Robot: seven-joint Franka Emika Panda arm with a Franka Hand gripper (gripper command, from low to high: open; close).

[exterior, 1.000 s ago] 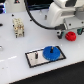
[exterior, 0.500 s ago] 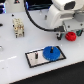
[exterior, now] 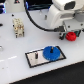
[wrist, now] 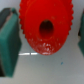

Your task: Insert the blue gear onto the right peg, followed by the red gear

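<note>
The blue gear (exterior: 51, 53) lies flat on the right part of the black-bordered white plate (exterior: 31, 60), around where the right peg stands; the peg itself sticks up through its hub. A thin dark pin (exterior: 37, 54) stands free on the plate's left part. The red gear (exterior: 73, 35) lies on the white table at the exterior view's right. My gripper (exterior: 69, 34) is low over it. In the wrist view the red gear (wrist: 46, 26) sits between my teal fingers (wrist: 8, 42), with a thin gap on one side. The gripper (wrist: 46, 40) looks open around it.
A beige blocky fixture (exterior: 18, 27) stands at the back on the exterior view's left. Small blue and white items (exterior: 3, 10) sit in the far left corner. The white table's dark front edge (exterior: 60, 75) runs close below the plate.
My arm has shifted slightly and come lower over the red gear. The blue gear and the plate have not moved.
</note>
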